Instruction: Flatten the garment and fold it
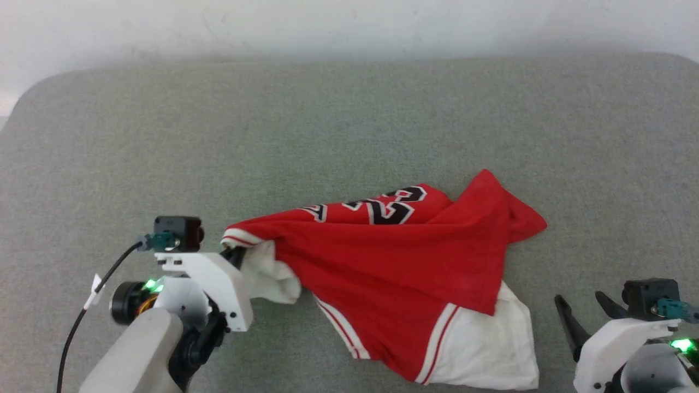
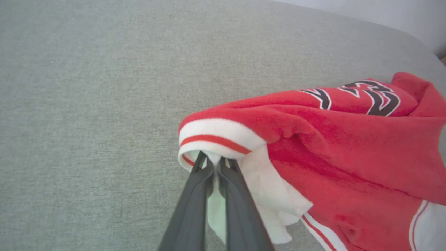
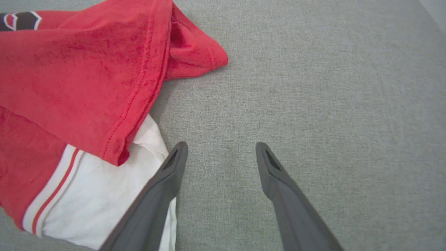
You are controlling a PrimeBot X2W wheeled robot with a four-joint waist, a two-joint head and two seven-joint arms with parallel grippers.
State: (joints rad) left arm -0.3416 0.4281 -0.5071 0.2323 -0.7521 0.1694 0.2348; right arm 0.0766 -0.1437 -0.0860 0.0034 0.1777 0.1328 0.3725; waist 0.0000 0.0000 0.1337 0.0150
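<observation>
The garment [image 1: 404, 262] is a crumpled red jersey T-shirt with white sleeves, striped trim and black numbers, lying on the grey surface at centre right. My left gripper [image 1: 236, 254] is at its left end, shut on the white fabric just under the striped trim. In the left wrist view that gripper [image 2: 216, 164] pinches white cloth of the garment [image 2: 341, 153] between its fingers. My right gripper [image 1: 580, 305] stands open at the lower right, just right of the white sleeve. In the right wrist view that gripper [image 3: 221, 151] is over bare surface, its left finger beside the garment [image 3: 80, 87].
A grey fabric-covered surface [image 1: 349, 120] with rounded far corners carries everything. A pale wall [image 1: 349, 27] runs behind it. Wide bare surface lies beyond and to the left of the shirt.
</observation>
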